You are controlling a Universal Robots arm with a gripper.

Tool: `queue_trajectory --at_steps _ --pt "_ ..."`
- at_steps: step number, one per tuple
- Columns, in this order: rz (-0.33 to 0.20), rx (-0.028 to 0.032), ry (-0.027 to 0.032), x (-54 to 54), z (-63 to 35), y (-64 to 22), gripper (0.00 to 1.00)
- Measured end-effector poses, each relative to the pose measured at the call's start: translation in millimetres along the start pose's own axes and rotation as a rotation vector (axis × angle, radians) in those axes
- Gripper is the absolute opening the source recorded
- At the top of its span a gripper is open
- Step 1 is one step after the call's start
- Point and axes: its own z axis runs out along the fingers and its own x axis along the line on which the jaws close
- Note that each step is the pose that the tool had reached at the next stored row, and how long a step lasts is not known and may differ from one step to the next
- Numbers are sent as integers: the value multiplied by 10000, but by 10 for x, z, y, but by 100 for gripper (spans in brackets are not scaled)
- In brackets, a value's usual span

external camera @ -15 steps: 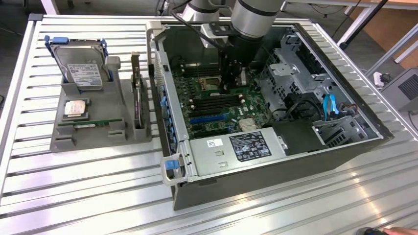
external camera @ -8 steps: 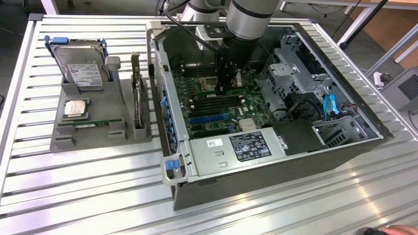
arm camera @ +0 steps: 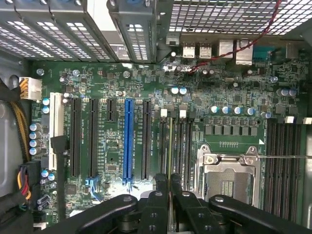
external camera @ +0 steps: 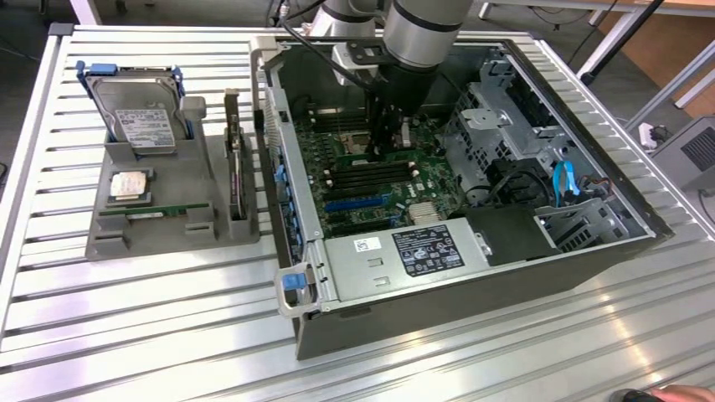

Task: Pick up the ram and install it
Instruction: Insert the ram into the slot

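Note:
The ram [arm camera: 169,146] appears edge-on in the wrist view as a thin yellow-green line. It runs out from between my fingertips along one of the black memory slots beside the empty CPU socket [arm camera: 226,178]. My gripper [arm camera: 169,187] is shut on it. In the exterior view the gripper [external camera: 378,146] reaches straight down into the open computer case [external camera: 625,243], low over the motherboard [external camera: 386,184] near the memory slots. I cannot tell whether the ram touches the slot or sits in it.
A grey holder [external camera: 112,243] at the exterior view's left carries a silver hard drive [external camera: 140,113], an upright dark expansion card [external camera: 234,163] and a green stick [external camera: 151,211] standing on its long edge. Drive cages, cables [external camera: 564,180] and the power supply [external camera: 430,249] crowd the case. A hand [external camera: 671,394] shows at the lower right corner.

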Motion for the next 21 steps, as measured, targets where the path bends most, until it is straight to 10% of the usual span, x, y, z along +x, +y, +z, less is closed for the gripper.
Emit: queue_trajectory --at_steps 21 --pt "-137 -5 221 3 258 -19 13"
